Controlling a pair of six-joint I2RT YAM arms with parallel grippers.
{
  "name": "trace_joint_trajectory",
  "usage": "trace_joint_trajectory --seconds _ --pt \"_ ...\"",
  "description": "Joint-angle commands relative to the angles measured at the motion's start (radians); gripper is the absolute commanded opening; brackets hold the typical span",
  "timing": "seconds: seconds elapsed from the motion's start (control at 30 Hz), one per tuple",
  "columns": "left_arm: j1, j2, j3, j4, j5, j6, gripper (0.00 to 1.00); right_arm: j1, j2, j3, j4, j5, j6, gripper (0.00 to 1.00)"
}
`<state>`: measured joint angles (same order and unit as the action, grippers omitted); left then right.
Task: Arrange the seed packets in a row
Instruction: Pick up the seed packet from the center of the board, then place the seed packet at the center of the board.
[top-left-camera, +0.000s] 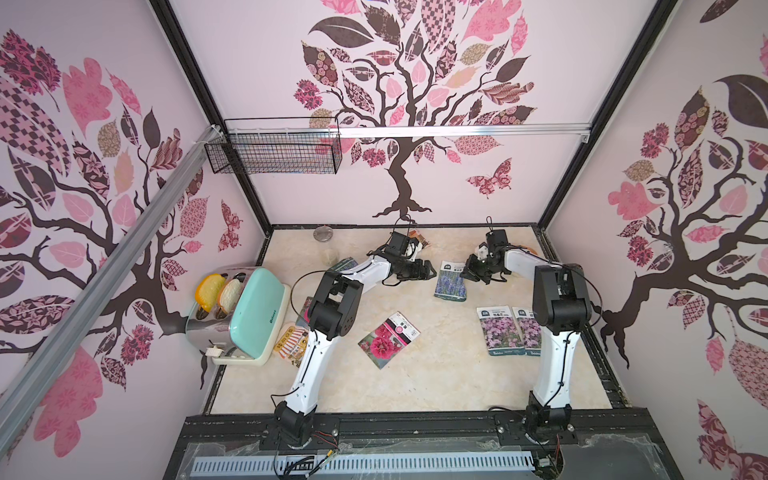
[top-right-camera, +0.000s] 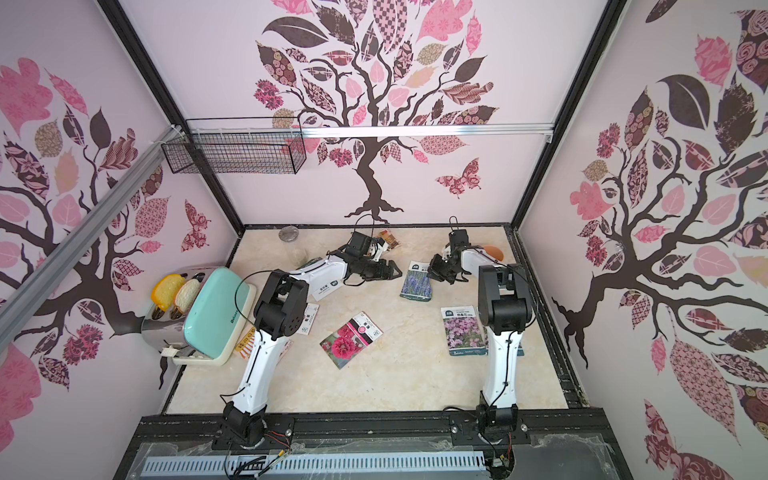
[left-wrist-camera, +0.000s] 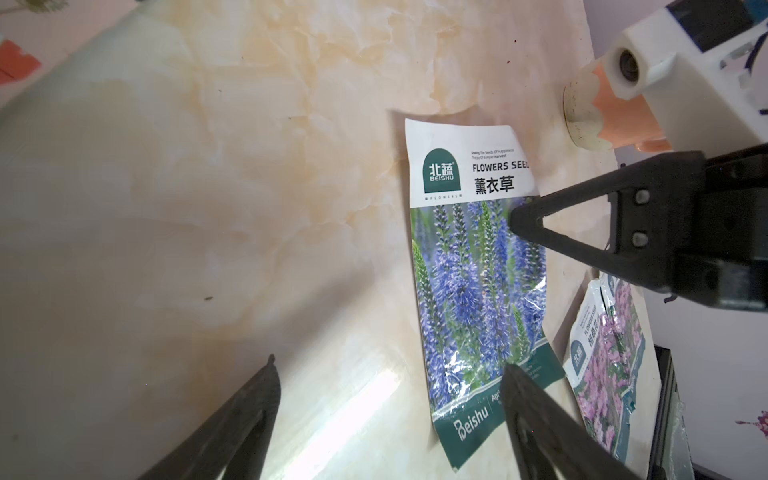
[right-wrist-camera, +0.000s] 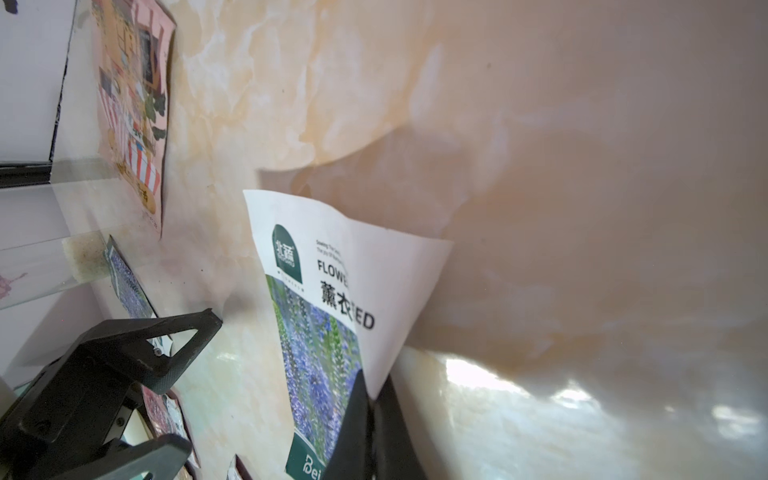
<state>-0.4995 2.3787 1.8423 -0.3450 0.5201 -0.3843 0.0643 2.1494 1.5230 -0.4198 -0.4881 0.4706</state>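
Right gripper (right-wrist-camera: 371, 395) pinched on lavender packet (right-wrist-camera: 307, 332) edge, arm stretched low; left gripper (left-wrist-camera: 390, 362) spread wide, empty.

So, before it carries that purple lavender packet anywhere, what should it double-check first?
1. Grip: the right claw is shut on one edge of the lavender packet: ok.
2. Packet flat in the grip: not ok, the pinched edge curls up.
3. The left claw open: ok; whether it touches the packet: cannot tell.
4. Room for the row: bare table lies between the pink-purple packets and the red flower packet: ok.
5. The red flower packet squared with that pair: not ok, it lies tilted.
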Motion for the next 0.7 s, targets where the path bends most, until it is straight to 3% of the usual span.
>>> trace_joint_trajectory --seconds 0.0,0.3,0.5,0.67 --pt "-0.004 -0.09 -0.09 -0.017 -0.015 0.03 0.85 0.008 -0.087 -0.034 -0.057 -0.021 -0.042 0.0" --pt "-0.013 -0.402 -0.455 0.153 -0.058 -0.054 0.85 0.02 -0.361 -0.313 -0.076 -0.064 -0.068 0.0" --pt "-0.087 -0.528 -0.554 0.159 -0.127 -0.07 0.85 0.025 -0.58 -0.555 -0.083 -0.023 -0.065 0.0" --pt "-0.151 -0.575 -0.634 0.226 -0.139 -0.12 0.85 0.025 -0.645 -0.7 -0.07 -0.003 -0.087 0.0"
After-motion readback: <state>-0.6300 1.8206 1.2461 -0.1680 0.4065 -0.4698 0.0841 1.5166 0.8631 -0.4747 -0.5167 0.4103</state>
